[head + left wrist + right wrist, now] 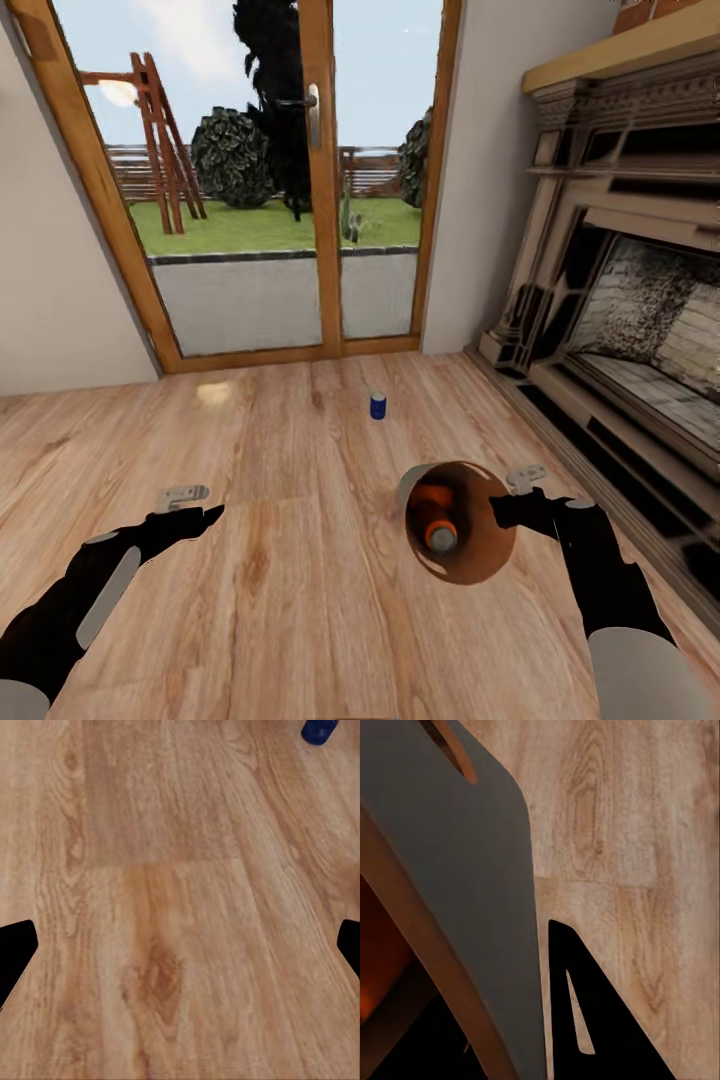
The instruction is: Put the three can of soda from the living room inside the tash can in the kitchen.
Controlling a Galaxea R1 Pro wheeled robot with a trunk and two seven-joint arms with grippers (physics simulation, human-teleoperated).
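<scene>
A dark blue can of soda (378, 405) stands upright on the pale wood floor, ahead of both arms; its edge also shows in the left wrist view (319, 730). My right gripper (505, 503) is shut on the rim of the tash can (470, 560), which is tilted with its tan-brown inside facing me. Inside it lies an orange can of soda (440, 533) with a silver top, with more orange (431, 495) just behind it. The bin's grey wall (472, 892) lies between my fingers (592, 1020). My left gripper (195, 508) hangs open over bare floor (180, 949).
Glazed wooden doors (320, 200) to a garden stand straight ahead. A fireplace (620, 320) with a low hearth step runs along the right side. White wall (50, 300) closes the left. Wood floor (280, 600) stretches between me and the doors.
</scene>
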